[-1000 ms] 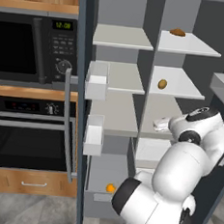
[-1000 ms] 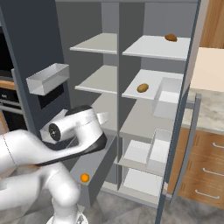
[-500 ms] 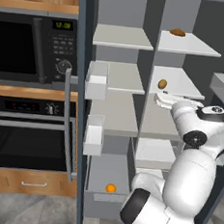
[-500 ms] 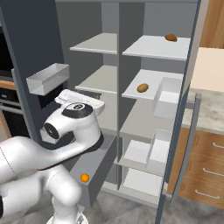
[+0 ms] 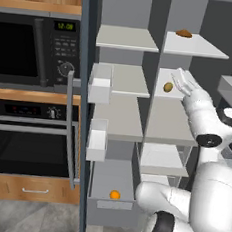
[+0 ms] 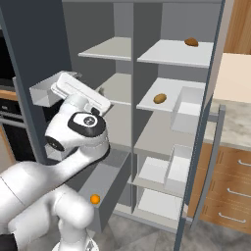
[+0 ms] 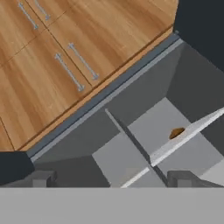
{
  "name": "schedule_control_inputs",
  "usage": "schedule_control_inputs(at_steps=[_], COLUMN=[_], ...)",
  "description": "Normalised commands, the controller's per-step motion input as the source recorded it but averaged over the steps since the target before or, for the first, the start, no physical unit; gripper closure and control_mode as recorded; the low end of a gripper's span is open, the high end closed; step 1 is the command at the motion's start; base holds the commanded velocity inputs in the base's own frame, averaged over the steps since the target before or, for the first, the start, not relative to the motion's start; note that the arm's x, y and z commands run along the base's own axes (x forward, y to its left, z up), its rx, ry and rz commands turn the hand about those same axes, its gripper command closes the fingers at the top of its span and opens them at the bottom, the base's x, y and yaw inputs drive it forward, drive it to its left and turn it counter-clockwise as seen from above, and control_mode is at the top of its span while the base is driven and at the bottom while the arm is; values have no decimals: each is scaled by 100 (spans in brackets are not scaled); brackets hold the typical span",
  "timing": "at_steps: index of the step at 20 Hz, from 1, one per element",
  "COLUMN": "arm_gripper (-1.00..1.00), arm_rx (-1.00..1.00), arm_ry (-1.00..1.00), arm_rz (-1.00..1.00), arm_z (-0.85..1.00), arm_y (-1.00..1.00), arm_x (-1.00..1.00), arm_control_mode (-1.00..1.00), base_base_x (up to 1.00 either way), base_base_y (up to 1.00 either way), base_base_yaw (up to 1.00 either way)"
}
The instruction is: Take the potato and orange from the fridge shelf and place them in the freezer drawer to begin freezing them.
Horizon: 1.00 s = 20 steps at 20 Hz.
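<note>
The tan potato lies on the middle shelf of the fridge's right compartment. My gripper is raised to that shelf's height, out in front of the fridge and well away from the potato. In the hand view my gripper is open, its two dark fingertips wide apart with nothing between them. The orange rests inside the pulled-out grey freezer drawer at the bottom.
A darker brown bread-like lump sits on the top shelf. Pale door bins hang on the open doors. A microwave and oven stand to the left; wooden drawers are on the right.
My arm has swung up from low beside the lower shelves to the middle shelf's height, with the hand out in front of the fridge, well away from the potato. The orange has stayed in the drawer.
</note>
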Motion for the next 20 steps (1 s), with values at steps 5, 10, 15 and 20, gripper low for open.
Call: schedule_control_inputs(at_steps=[5,10,15,20], arm_gripper=[-100,-100,-100,-100], arm_rx=[45,11,-9,0], arm_ry=[-5,-20,-9,0], arm_rz=[46,24,7,4], arm_z=[90,27,39,94], arm_y=[-2,-58,-34,0], arm_x=[-3,-73,-66,-22], arm_control_mode=[-100,-100,-100,-100], base_base_x=[0,0,0,0], base_base_y=[0,0,0,0], base_base_yaw=[0,0,0,0])
